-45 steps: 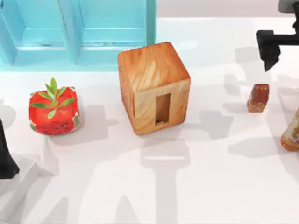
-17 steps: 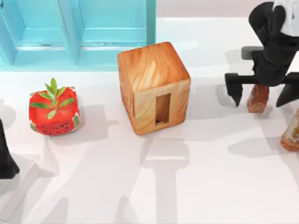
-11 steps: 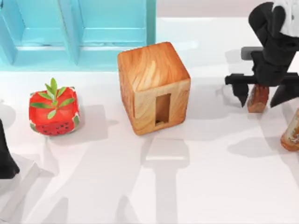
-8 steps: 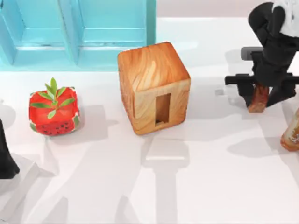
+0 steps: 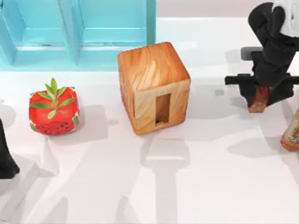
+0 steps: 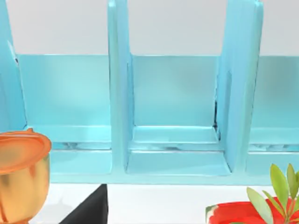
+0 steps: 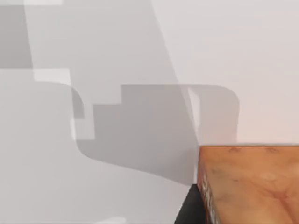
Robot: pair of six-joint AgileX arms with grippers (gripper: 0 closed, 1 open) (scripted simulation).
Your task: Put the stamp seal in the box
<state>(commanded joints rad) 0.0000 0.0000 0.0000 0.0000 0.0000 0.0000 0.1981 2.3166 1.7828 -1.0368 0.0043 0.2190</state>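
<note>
Risk of slip at grasp

Fingers of our right hand (image 5: 259,95) are closed on the stamp seal (image 5: 259,99), which stands on the counter (image 5: 196,177) at its right side. We judge a shallow grip could tip it toward the bottle (image 5: 292,133). The box (image 5: 153,86) stands well apart, leftward.

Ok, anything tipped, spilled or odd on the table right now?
Nothing stands out. The right gripper is closed on the upright stamp seal at the table's right; the wooden box sits squarely mid-table, and the left gripper is parked at the left edge.
</note>
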